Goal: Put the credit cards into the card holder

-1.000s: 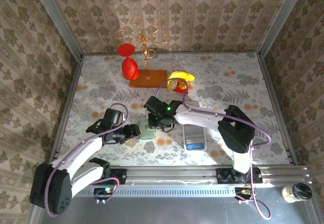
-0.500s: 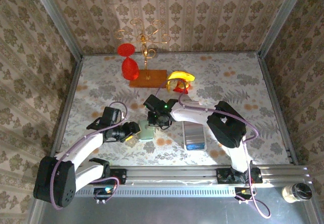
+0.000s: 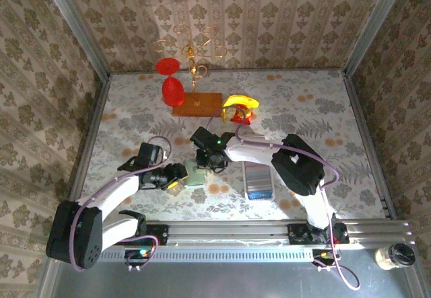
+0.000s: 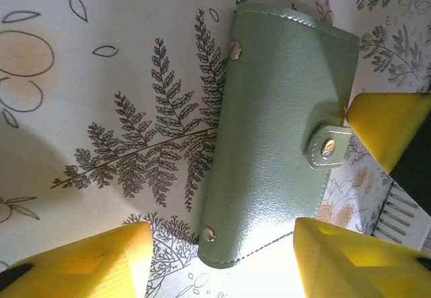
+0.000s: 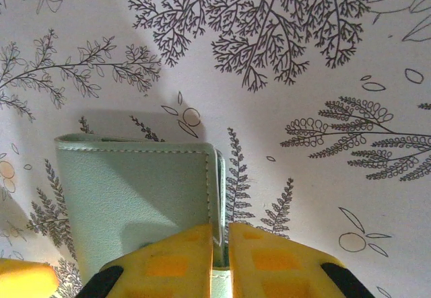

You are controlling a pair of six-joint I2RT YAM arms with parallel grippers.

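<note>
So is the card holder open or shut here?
Shut: the card holder lies folded flat, snap tab over its cover.

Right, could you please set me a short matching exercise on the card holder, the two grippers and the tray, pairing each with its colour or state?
Things:
1. card holder
2. left gripper
3. right gripper
4. tray

Colours or states:
A. shut, pinching the card holder's edge
B. white-rimmed, lying to the right of the card holder in the top view
C. open, one finger on either side of the card holder's end
D. sage green

Pairs: 1-D; 2-C; 3-A; 4-B.
</note>
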